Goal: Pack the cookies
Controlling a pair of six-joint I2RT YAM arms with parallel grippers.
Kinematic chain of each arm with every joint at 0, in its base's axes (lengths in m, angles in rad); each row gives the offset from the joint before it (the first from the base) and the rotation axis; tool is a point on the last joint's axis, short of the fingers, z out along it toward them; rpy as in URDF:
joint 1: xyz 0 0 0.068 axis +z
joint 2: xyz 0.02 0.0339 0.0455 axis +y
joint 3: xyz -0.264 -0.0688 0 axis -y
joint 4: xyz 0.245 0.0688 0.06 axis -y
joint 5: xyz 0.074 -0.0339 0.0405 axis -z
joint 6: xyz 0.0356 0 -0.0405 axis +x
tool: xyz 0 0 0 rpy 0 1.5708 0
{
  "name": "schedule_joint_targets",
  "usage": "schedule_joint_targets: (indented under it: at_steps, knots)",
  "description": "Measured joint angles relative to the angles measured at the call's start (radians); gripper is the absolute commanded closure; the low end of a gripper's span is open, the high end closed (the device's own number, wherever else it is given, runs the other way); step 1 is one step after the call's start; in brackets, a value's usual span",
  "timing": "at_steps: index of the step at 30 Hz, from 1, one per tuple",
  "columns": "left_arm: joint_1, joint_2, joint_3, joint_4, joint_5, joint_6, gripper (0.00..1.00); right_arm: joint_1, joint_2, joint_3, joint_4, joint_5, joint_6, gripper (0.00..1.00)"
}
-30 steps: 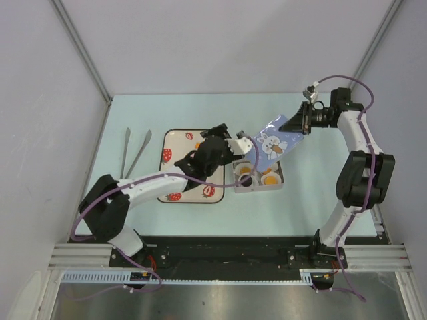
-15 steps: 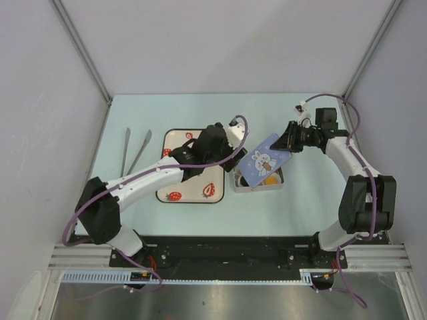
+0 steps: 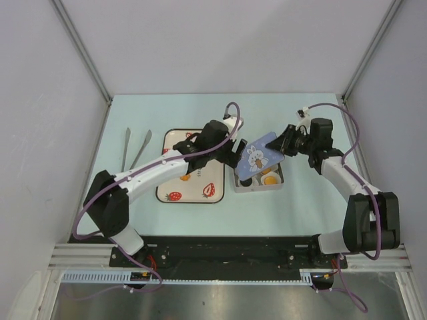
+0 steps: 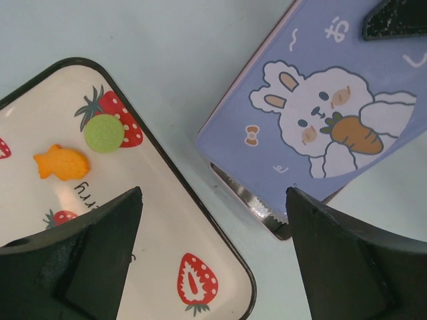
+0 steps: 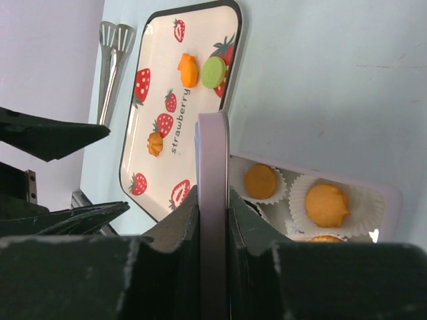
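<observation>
The open tin (image 3: 278, 186) holds white paper cups with cookies. In the right wrist view three orange cookies (image 5: 260, 181) (image 5: 327, 205) show in their cups; the black one is mostly hidden behind the lid. My right gripper (image 3: 287, 141) is shut on the edge of the blue bunny lid (image 3: 257, 155) (image 5: 213, 167), held tilted over the tin's far side. My left gripper (image 3: 235, 152) (image 4: 213, 200) is open and empty, hovering between the strawberry tray's corner and the tin's left edge (image 4: 267, 215), beside the lid (image 4: 320, 113).
The strawberry tray (image 3: 175, 181) (image 5: 207, 33) lies left of the tin and carries an orange fish biscuit (image 4: 61, 163), a green disc (image 4: 103, 133) and a small orange piece (image 5: 155, 143). Metal tongs (image 3: 133, 152) lie far left.
My right gripper has brought the lid left and down from the back right to over the tin. My left gripper has stayed near the tin's left edge.
</observation>
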Motion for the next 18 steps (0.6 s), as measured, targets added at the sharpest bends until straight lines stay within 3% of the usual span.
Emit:
schedule_joint_targets:
  at_steps: [18]
  knots:
    - [0.053,0.047,-0.002,-0.010,0.032,-0.126,0.08,0.069,-0.003,-0.078,0.174,0.051,0.154,1.00]
